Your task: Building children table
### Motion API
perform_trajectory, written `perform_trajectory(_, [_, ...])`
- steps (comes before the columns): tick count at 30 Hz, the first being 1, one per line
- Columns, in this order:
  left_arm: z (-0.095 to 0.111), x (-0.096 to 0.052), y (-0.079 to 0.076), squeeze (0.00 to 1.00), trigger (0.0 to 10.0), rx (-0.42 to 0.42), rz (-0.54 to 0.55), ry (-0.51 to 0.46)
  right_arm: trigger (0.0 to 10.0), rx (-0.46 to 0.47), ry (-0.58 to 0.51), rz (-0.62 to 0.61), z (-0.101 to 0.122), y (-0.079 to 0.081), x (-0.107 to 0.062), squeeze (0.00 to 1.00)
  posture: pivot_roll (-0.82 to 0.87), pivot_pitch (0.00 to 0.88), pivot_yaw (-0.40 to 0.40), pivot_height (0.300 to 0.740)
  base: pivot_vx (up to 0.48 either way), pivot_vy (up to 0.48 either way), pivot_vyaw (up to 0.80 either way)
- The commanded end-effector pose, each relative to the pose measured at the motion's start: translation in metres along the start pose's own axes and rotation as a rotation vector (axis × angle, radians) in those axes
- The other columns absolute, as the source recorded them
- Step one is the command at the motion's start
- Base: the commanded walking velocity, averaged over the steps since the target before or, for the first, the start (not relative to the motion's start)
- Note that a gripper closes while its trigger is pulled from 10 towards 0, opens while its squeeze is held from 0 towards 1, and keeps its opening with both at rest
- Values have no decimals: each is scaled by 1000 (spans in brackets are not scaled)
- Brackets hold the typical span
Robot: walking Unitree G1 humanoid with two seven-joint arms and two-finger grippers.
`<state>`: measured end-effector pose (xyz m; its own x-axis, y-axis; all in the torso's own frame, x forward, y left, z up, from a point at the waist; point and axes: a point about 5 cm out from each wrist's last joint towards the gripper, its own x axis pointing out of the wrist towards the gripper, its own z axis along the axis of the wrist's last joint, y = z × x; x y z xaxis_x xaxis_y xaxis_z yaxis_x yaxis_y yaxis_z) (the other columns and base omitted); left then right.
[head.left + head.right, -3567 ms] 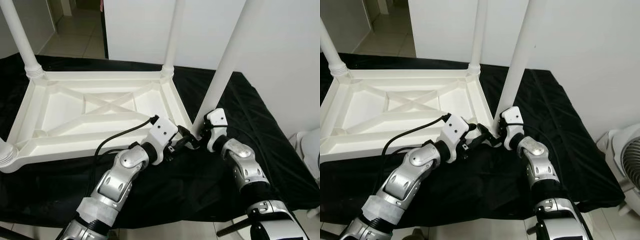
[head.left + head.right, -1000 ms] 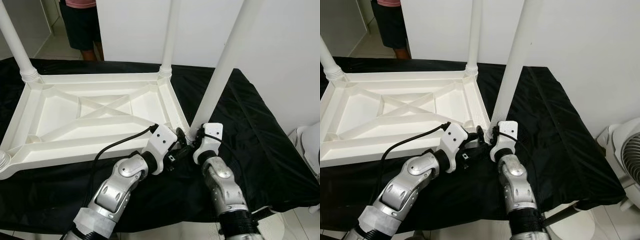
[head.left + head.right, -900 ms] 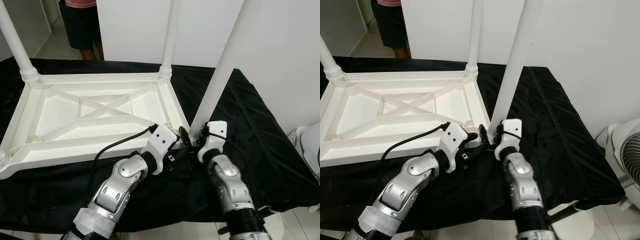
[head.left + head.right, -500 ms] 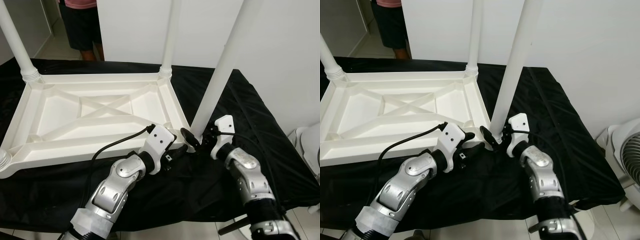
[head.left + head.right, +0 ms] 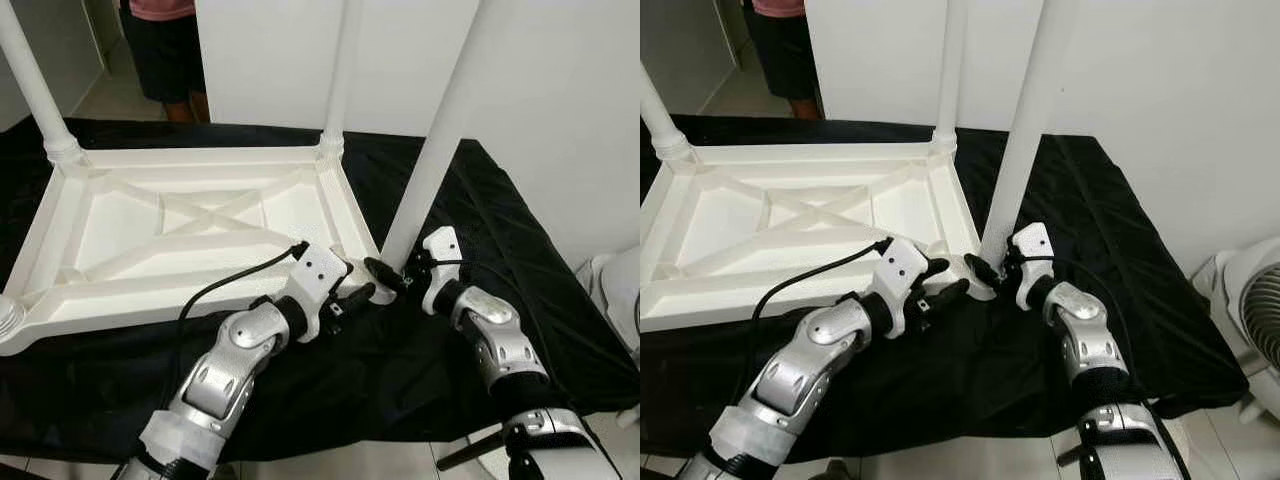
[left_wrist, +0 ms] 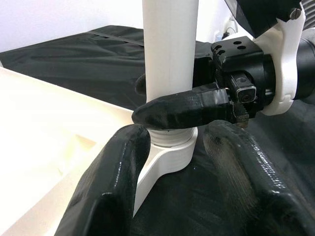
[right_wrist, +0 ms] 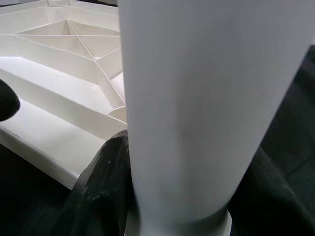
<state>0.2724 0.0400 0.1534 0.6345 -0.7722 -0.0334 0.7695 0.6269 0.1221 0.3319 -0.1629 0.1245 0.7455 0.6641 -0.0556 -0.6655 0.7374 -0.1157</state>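
Note:
A white children's table (image 5: 200, 156) lies upside down on a black cloth (image 5: 520, 260), its legs pointing up. At the near right corner stands a tall white leg (image 5: 440, 140). My right gripper (image 5: 393, 273) is shut on the base of this leg; the right wrist view shows the leg (image 7: 197, 98) between its black fingers (image 7: 103, 187). My left gripper (image 5: 352, 293) is open just in front of the same corner socket (image 6: 170, 147), not gripping anything. The left wrist view shows a finger of the right gripper (image 6: 182, 110) lying across the leg.
Other legs rise at the far right (image 5: 340, 70), far left (image 5: 35, 80) and near left (image 5: 8, 315) corners. A person (image 5: 165, 50) stands behind the table. A white fan (image 5: 1255, 320) is at the right, and a white wall is close behind.
Over the last second my right forearm swung around the leg's base from the near side toward the right. The left gripper stayed open by the corner.

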Motion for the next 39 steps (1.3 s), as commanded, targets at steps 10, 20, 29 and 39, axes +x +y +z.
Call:
perform_trajectory(10, [1,2,-3,0,10000,-5,-7,4,10000,27,36,-148,-9,-3,4,0,142,0,-63,740,0,0,0])
perform_trajectory(20, [-1,1,-7,0,10000,-18,-18,12,10000,93,106,-626,-19,0,3,0,131,0,-64,740,0,0,0])
perform_trajectory(29, [-1,3,-10,0,10000,-26,-26,8,10000,156,107,-817,-15,30,6,0,126,0,-74,740,0,0,0])
perform_trajectory(39, [-2,2,-11,0,10000,-27,-21,8,10000,182,58,-767,-9,29,8,1000,138,0,-92,740,0,0,0])
